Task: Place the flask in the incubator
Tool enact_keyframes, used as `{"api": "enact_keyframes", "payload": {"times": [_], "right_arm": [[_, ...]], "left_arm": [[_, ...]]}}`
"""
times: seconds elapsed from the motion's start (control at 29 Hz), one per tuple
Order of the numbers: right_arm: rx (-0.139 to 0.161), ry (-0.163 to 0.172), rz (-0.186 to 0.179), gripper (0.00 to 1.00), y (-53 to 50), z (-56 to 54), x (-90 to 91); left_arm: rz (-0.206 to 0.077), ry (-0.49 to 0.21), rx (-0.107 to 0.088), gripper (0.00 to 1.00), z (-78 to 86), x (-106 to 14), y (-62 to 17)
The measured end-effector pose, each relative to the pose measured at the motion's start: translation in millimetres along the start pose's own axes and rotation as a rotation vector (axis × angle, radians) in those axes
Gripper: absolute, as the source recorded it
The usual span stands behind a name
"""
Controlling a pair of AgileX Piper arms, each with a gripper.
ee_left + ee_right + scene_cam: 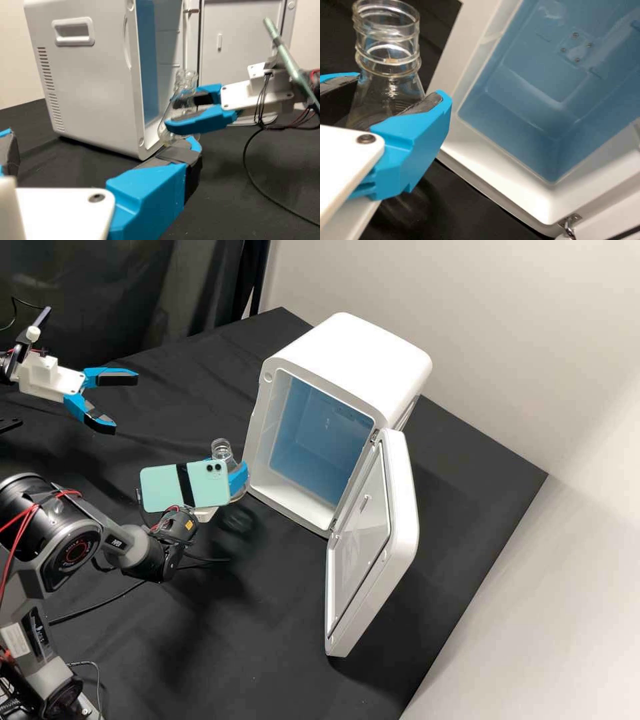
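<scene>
Before one open incubator [360, 353], right pincer [386, 97] grips one flask [385, 45].

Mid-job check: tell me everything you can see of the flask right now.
The flask is clear glass, conical, seemingly empty, with a threaded, uncapped neck. It sits roughly upright, gripped across its sloping shoulder by the right claw, one blue finger on each side. It is held just outside the open incubator, before the lower edge of its opening, apparently lifted off the bench.
</scene>
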Motion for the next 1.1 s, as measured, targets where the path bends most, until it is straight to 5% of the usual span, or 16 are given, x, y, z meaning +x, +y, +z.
{"api": "enact_keyframes", "payload": {"times": [0.41,0.72,1.1], "right_arm": [[0.027,-0.023,0.037,0.00,1.2,2.7,-2.4],[0.069,-0.083,0.060,0.00,1.3,11.8,5.3],[0.094,-0.104,0.139,0.00,18.9,15.2,19.8]], "left_arm": [[0.011,-0.003,-0.003,1.00,-0.4,-4.3,-0.5],[0.003,-0.040,0.007,1.00,3.1,-3.4,-1.8],[-0.012,-0.050,0.013,1.00,4.7,-2.3,-4.1]]}}
